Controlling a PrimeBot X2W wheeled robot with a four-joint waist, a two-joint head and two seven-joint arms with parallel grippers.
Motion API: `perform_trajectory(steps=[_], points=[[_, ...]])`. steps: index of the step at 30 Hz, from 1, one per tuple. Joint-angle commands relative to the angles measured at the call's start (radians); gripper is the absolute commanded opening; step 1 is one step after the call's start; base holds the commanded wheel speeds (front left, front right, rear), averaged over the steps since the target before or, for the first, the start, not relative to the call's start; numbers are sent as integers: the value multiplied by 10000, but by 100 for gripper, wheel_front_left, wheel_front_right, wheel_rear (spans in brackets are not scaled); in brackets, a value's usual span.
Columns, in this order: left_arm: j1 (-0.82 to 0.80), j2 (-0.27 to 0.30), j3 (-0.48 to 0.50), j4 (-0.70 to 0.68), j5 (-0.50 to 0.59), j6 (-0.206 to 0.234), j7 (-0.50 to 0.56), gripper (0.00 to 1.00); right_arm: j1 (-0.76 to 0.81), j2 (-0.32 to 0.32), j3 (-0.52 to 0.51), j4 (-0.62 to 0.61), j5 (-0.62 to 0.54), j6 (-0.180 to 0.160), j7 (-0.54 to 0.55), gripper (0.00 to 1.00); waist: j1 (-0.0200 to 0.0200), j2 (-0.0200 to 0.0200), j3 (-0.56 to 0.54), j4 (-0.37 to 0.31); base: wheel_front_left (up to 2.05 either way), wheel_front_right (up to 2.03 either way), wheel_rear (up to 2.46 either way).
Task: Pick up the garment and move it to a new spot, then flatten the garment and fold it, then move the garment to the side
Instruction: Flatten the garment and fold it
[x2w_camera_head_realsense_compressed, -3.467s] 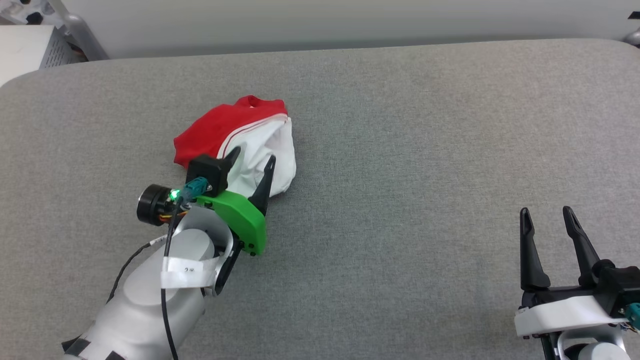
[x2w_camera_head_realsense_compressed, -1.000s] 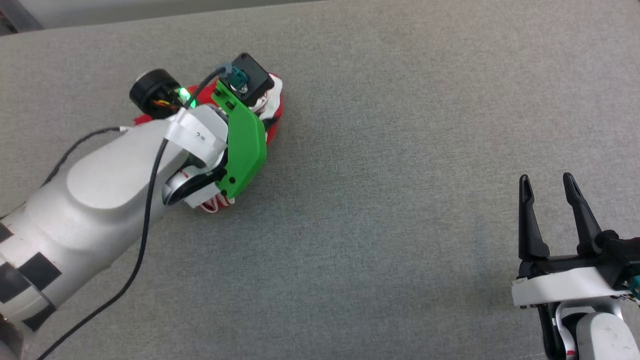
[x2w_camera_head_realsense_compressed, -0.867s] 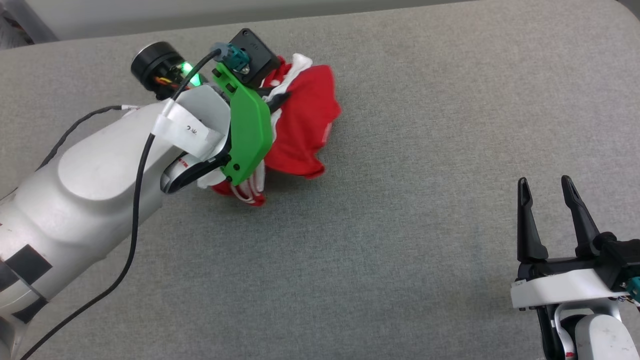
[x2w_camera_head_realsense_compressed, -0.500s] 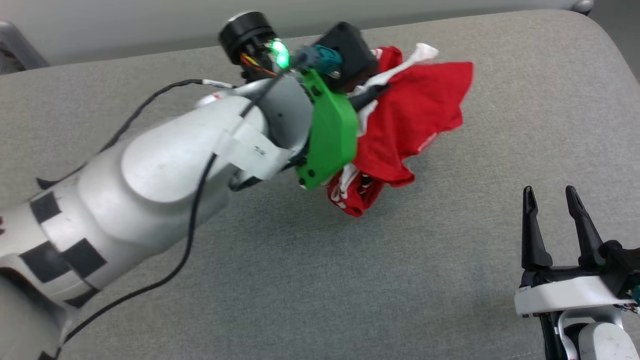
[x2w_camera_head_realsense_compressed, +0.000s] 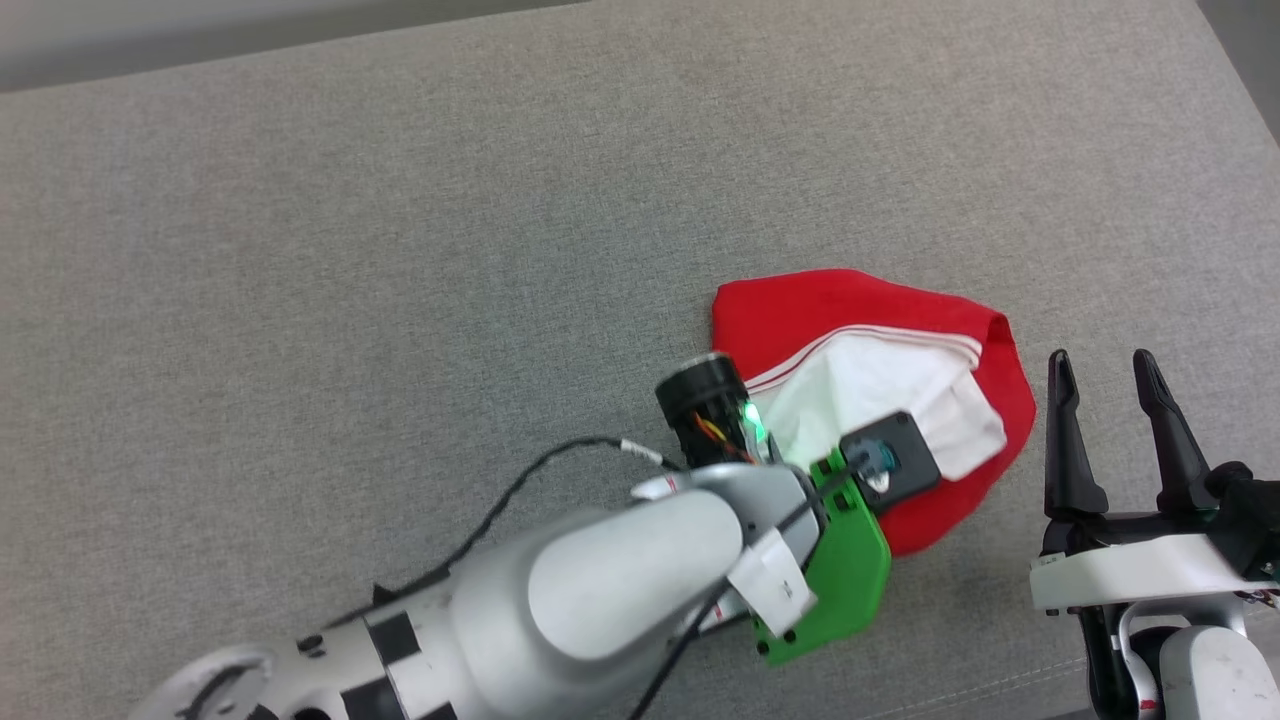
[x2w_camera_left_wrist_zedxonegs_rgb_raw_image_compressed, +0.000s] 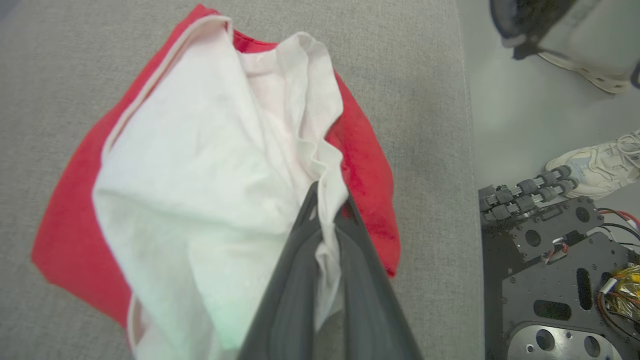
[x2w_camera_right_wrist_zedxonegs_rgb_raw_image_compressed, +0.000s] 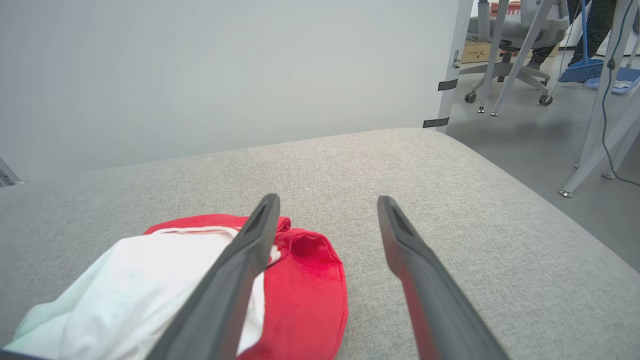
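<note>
One grey padded surface (x2w_camera_head_realsense_compressed: 400, 250), wall (x2w_camera_right_wrist_zedxonegs_rgb_raw_image_compressed: 225, 75) beyond far edge. Left gripper (x2w_camera_left_wrist_zedxonegs_rgb_raw_image_compressed: 330, 200) pinched shut on white fold of garment (x2w_camera_head_realsense_compressed: 860, 310), which lies bunched on surface just left of right gripper (x2w_camera_head_realsense_compressed: 1100, 358), fingers apart. Surface's rounded edge close right of both grippers; open surface wide to left. Floor (x2w_camera_right_wrist_zedxonegs_rgb_raw_image_compressed: 525, 150), chair (x2w_camera_right_wrist_zedxonegs_rgb_raw_image_compressed: 505, 30), person's shoe (x2w_camera_left_wrist_zedxonegs_rgb_raw_image_compressed: 595, 165) past edge.

We now see the red soft-cloth T-shirt with white sleeves (x2w_camera_head_realsense_compressed: 860, 310) lying down just beside our right gripper (x2w_camera_head_realsense_compressed: 1100, 358), no longer bunched well to the left; our left gripper (x2w_camera_left_wrist_zedxonegs_rgb_raw_image_compressed: 327, 200), earlier open, pinches its white cloth.
</note>
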Motion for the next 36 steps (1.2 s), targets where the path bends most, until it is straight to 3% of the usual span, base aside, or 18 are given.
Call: perform_trajectory(steps=[1,4,5,6,12,18,21,25,30,36], points=[[418,-138,25,-32,135,-27,192,0,-133,-1,-19,-3,73,19,-92,100,-1,-1,142,-95,0,0,0],[948,-320,25,-104,290,-27,445,0,-180,-1,-54,5,30,19,-92,100,-1,-1,176,-49,0,0,0],[1039,-360,25,-89,342,-27,500,22,-200,-1,-57,13,19,19,-92,100,-1,-1,174,-33,0,0,0],[1076,-408,25,-64,421,-27,484,100,-220,-1,-56,13,-2,19,-92,100,-1,-1,146,12,0,0,0],[674,-669,25,-76,573,-27,-988,100,-77,-1,-113,24,-145,19,-92,100,-1,-1,-295,337,0,0,0],[-111,-680,284,343,304,11,-3757,100,360,-1,-287,5,-285,19,-92,100,-1,-1,-1023,802,0,0,0],[-158,-505,732,674,657,550,-4905,100,597,-1,-282,-64,-355,19,-92,100,-1,-1,-1384,1011,0,0,0],[267,-46,1498,714,777,1529,-5633,100,839,-1,-278,-229,-466,19,-92,100,-1,-1,-1778,1255,0,0,0],[1352,924,2746,141,981,2919,-5836,100,939,-1,-371,-628,-637,19,-92,100,-1,-1,-2122,1457,0,0,0],[3625,2015,5093,-1453,1499,4522,-5846,100,707,-199,-434,-1293,-1071,19,-92,100,-1,-1,-2280,1646,0,0,0]])
